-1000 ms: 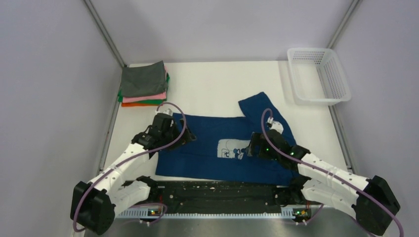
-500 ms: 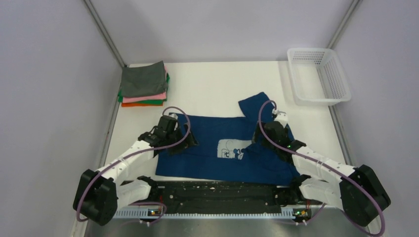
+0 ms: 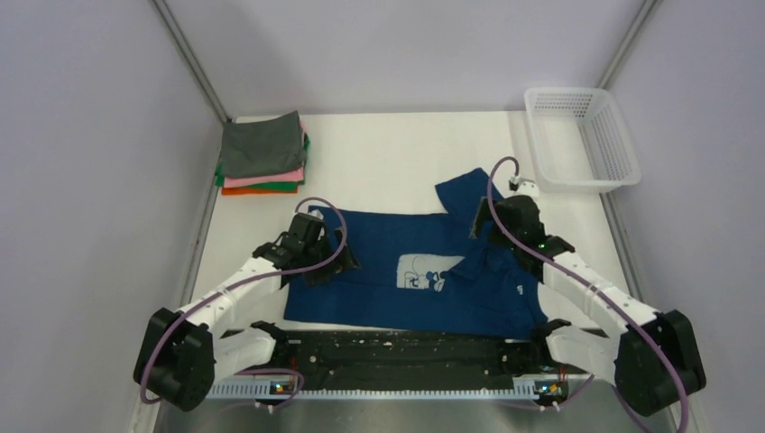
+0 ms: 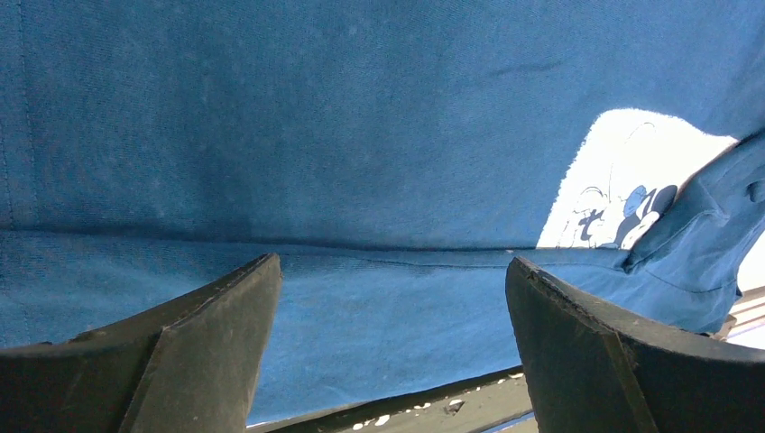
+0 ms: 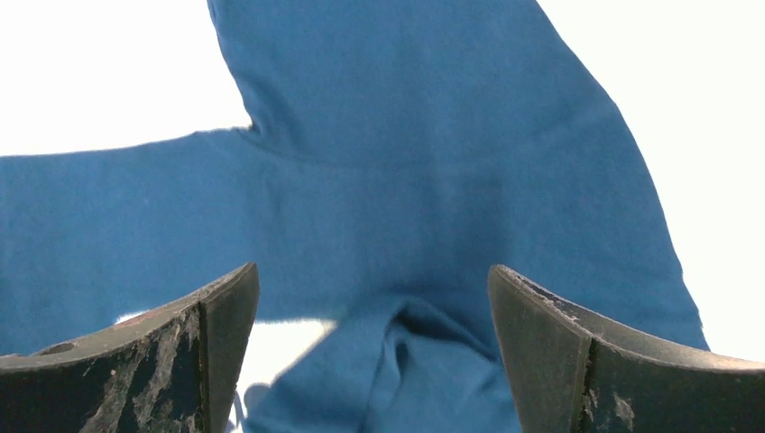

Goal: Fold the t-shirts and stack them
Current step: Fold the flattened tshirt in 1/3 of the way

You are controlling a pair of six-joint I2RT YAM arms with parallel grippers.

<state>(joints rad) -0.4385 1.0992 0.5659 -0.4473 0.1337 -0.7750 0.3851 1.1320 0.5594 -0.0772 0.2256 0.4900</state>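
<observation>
The navy blue t-shirt point(image 3: 379, 248) lies spread on the white table, its white chest print point(image 3: 417, 271) facing up. Its right side is folded inward, and the flap point(image 3: 496, 275) reaches the print's edge. My left gripper point(image 3: 322, 262) is open and empty, low over the shirt's left side; in the left wrist view point(image 4: 392, 262) the shirt point(image 4: 361, 135) and print point(image 4: 622, 198) fill the frame. My right gripper point(image 3: 492, 225) is open and empty over the shirt's far right sleeve area; in the right wrist view point(image 5: 372, 268) bunched navy cloth point(image 5: 406, 180) lies below it. Folded tees point(image 3: 262, 149) are stacked at the far left, grey on top.
A white plastic mesh basket point(image 3: 582, 135) stands at the far right corner. A black rail point(image 3: 397, 347) runs along the near edge between the arm bases. Grey walls enclose the table point(image 3: 397, 153) on the left, back and right.
My right gripper has moved away from the print, back and to the right over the sleeve, leaving the folded flap lying on the shirt. My left gripper lowered slightly, then stayed.
</observation>
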